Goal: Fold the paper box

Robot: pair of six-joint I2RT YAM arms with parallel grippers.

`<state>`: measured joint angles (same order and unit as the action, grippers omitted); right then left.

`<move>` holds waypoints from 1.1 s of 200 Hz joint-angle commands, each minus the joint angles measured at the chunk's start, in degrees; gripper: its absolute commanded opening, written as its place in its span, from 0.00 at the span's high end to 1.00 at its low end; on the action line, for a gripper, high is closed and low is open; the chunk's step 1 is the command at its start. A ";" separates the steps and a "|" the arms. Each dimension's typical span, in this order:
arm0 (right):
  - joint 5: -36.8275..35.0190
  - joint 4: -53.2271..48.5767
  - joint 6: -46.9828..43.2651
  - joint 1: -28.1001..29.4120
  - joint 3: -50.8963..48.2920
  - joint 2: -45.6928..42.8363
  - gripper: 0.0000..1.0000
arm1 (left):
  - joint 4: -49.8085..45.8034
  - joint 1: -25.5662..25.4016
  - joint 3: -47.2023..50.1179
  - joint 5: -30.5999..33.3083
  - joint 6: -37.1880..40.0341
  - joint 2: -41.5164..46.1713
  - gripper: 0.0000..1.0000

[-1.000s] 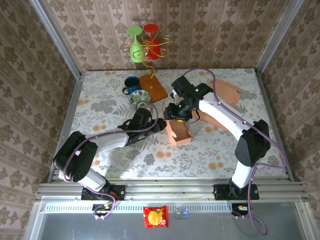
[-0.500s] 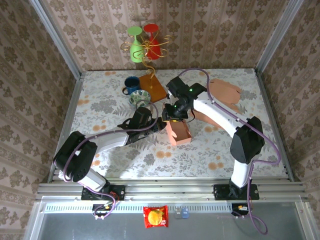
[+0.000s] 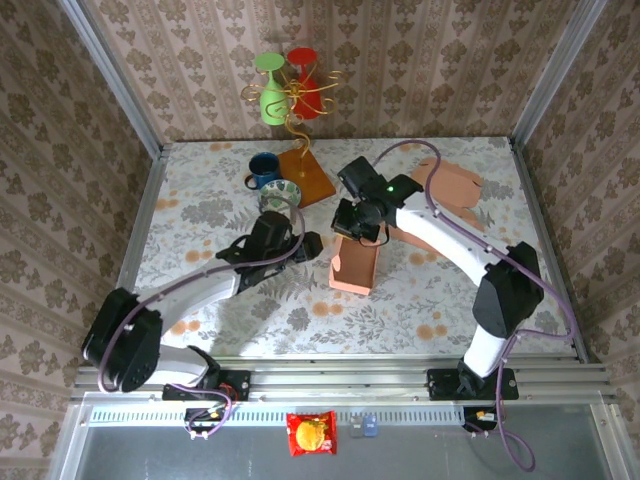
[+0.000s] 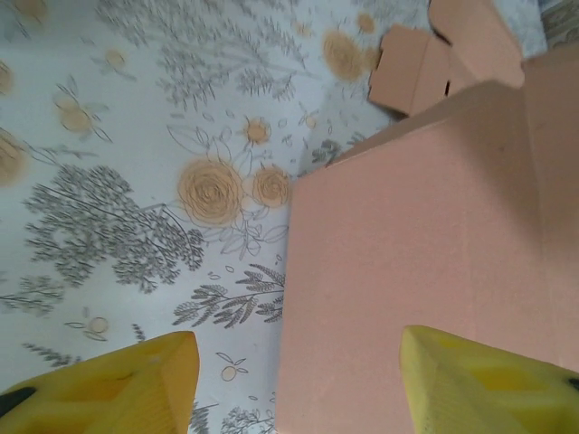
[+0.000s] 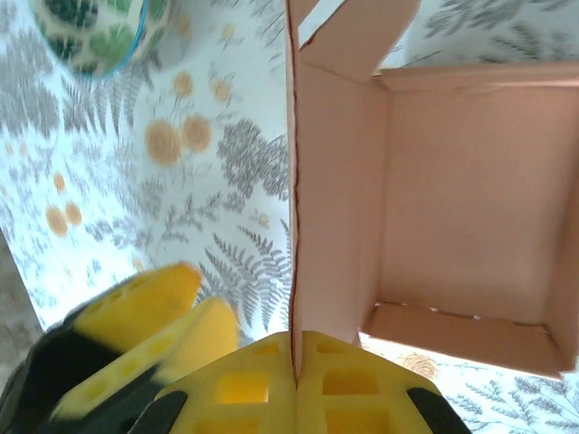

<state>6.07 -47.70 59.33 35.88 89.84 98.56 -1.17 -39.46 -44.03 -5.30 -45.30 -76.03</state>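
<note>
Right gripper (image 5: 294, 351) is clamped on one side wall of the paper box (image 3: 355, 266), which lies open near the centre of the table (image 3: 200, 205); left gripper (image 4: 297, 372) stands apart beside the box's outer face, contact undetermined.

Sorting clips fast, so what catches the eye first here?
A pink cardboard box lies mid-table, and the right gripper is pinched shut on one of its walls. The left gripper stands open next to it. At the far edge, a gold stand carries a green and a red glass.
</note>
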 commanded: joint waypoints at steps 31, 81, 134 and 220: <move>-19.33 -5.29 30.06 0.84 0.71 -4.82 1.00 | -10.73 1.28 1.14 0.82 12.29 9.39 0.40; -24.34 -27.78 46.62 1.12 15.60 4.05 1.00 | -9.45 0.58 3.25 -5.18 29.77 14.55 0.40; -22.91 -32.06 49.73 1.04 19.49 7.70 1.00 | -4.84 -3.09 0.61 -5.58 44.22 9.13 0.36; -21.23 -30.20 48.52 -0.08 17.54 6.95 1.00 | 1.00 -9.16 -7.33 -5.10 49.70 -3.05 0.35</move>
<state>-13.52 -75.68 106.54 36.36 107.48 105.84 -3.68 -47.16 -49.47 -9.32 1.54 -77.67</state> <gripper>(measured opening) 0.066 0.645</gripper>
